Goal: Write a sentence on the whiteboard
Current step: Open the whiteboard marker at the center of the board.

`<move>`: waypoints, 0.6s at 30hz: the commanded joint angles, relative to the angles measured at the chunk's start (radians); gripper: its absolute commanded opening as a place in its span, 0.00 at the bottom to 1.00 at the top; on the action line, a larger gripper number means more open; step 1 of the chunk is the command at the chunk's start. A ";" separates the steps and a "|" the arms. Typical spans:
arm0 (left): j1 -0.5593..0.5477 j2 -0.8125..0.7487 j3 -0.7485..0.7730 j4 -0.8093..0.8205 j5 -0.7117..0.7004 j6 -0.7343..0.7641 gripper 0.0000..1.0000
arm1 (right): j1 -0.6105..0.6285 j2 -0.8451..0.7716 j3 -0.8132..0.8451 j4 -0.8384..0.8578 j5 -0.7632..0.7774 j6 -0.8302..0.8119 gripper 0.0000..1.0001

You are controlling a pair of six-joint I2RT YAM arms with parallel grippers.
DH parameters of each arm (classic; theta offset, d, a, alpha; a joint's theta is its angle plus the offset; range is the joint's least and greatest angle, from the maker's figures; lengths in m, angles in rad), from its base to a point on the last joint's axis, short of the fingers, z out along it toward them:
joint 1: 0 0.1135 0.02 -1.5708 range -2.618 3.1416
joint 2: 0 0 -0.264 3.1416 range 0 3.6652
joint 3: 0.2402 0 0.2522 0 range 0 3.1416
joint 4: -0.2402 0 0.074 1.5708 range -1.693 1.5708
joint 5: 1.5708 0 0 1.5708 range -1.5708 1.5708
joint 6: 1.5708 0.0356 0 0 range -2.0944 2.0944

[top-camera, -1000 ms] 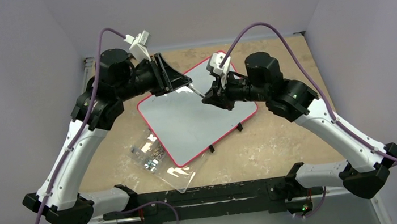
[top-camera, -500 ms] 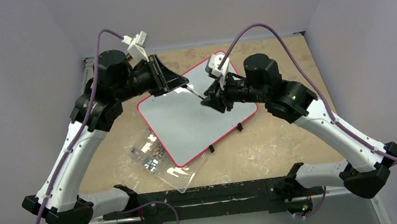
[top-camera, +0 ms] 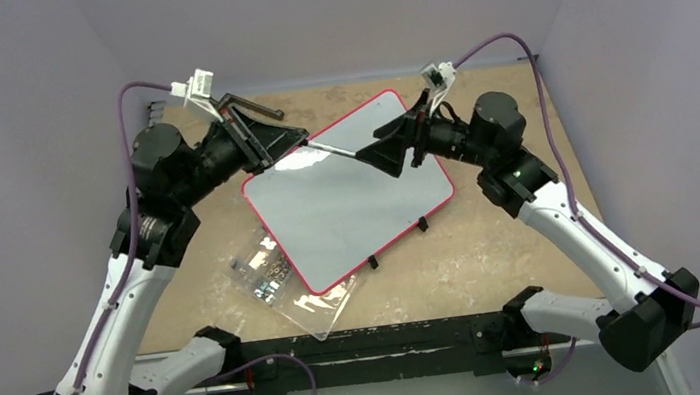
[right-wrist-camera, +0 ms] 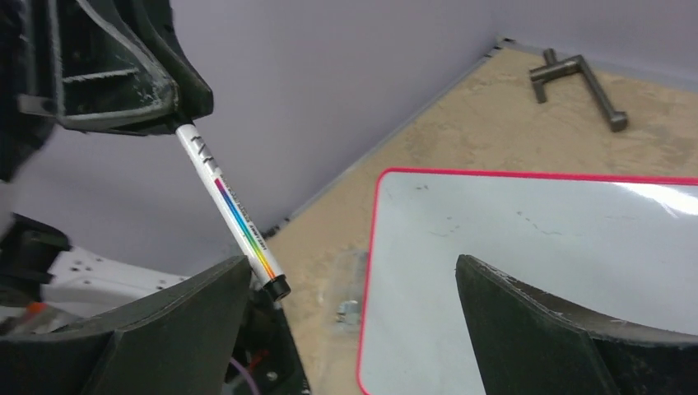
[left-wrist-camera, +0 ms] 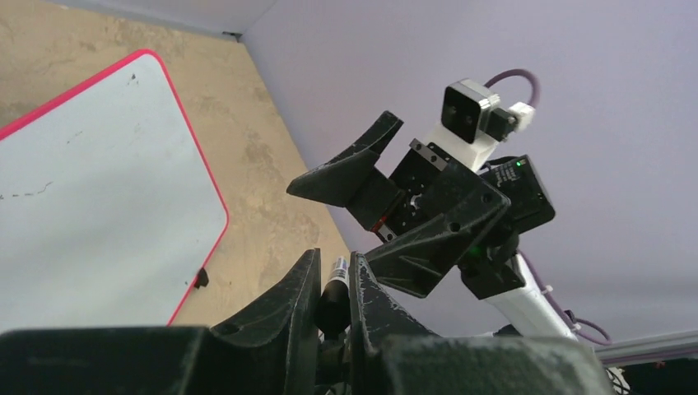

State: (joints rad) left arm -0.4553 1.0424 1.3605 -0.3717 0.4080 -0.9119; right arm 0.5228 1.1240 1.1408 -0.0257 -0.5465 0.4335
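Whiteboard [top-camera: 348, 213] is being overhung by a marker [top-camera: 330, 150] being clenched in the left fingers [top-camera: 275, 138]; right fingers [top-camera: 388, 149] are being held released.

Marker [right-wrist-camera: 234, 216] handed over: left gripper [left-wrist-camera: 332, 271] clamped on it, right gripper [right-wrist-camera: 352, 263] jaws sprung wide; both arms swung toward upper corners.

One whiteboard [top-camera: 347, 208] (red-rimmed), one marker [right-wrist-camera: 234, 216], one clear box [top-camera: 287, 291], one metal tool [right-wrist-camera: 599, 92]
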 commanded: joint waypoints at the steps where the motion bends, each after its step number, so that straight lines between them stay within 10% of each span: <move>1: 0.033 -0.074 -0.073 0.248 0.004 -0.106 0.00 | -0.051 -0.019 -0.074 0.508 -0.240 0.443 0.95; 8: 0.038 -0.102 -0.203 0.513 -0.006 -0.251 0.00 | -0.058 0.087 -0.121 1.044 -0.281 0.841 0.81; 18: 0.038 -0.079 -0.276 0.669 -0.023 -0.344 0.00 | -0.058 0.145 -0.082 1.031 -0.261 0.853 0.59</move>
State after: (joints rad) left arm -0.4244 0.9623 1.0992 0.1543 0.3962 -1.1984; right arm 0.4690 1.2663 1.0222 0.9253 -0.7998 1.2453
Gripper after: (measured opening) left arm 0.135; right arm 0.608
